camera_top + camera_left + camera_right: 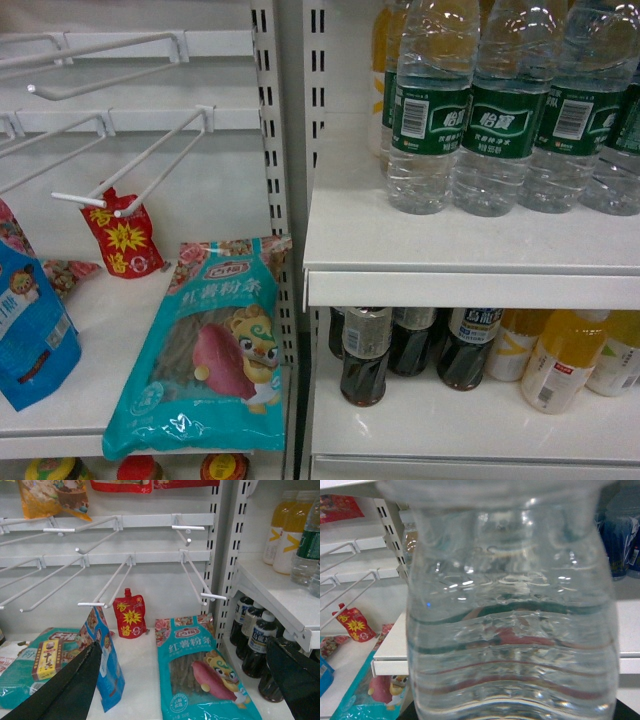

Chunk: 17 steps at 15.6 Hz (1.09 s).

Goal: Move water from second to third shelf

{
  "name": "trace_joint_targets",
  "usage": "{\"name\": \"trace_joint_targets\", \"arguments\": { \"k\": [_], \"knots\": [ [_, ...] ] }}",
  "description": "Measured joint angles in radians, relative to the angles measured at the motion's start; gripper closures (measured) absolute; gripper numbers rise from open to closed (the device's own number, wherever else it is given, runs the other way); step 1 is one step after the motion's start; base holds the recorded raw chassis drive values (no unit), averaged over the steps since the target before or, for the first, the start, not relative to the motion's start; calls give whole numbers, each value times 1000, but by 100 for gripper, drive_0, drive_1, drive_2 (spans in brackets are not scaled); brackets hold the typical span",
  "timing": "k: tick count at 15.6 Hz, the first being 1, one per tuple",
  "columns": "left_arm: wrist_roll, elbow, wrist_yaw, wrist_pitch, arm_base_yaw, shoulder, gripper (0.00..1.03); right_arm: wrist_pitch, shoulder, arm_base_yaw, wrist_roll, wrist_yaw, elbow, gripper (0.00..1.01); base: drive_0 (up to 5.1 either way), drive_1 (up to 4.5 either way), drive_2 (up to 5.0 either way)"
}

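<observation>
- A water bottle (512, 615) is filling the right wrist view, so close that its clear ribbed body is blocking nearly everything; it seems to be sitting between the right gripper's jaws, though only the dark tips of the jaws are showing and I cannot tell whether they are clamped.
- In the head view neither arm is appearing; a row of green-labelled water bottles (500, 110) is standing on the white shelf (460, 250), with oolong tea bottles (365, 355) and orange juice bottles (560, 360) on the shelf below.
- The left gripper (187, 680) is hanging with its dark fingers (65, 690) spread wide apart, holding nothing, facing the snack bags (200, 675).
- To do this well, I judge the bottle needs gripping squarely on its ribs, staying upright, and lifting clear of its neighbours without knocking them.
</observation>
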<state>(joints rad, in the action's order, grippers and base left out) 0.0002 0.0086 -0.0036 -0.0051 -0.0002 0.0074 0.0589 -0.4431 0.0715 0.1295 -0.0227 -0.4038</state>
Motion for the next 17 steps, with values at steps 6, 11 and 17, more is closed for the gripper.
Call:
{"name": "trace_joint_targets", "arguments": {
  "k": [6, 11, 17],
  "knots": [
    [0, 0, 2, 2, 0, 0, 5, -4, 0, 0, 0, -1, 0, 58, 0, 0, 0],
    [0, 0, 2, 2, 0, 0, 5, -4, 0, 0, 0, -1, 0, 58, 0, 0, 0],
    [0, 0, 3, 2, 0, 0, 5, -237, -221, 16, -21, -58, -14, 58, 0, 0, 0]
  ]
}}
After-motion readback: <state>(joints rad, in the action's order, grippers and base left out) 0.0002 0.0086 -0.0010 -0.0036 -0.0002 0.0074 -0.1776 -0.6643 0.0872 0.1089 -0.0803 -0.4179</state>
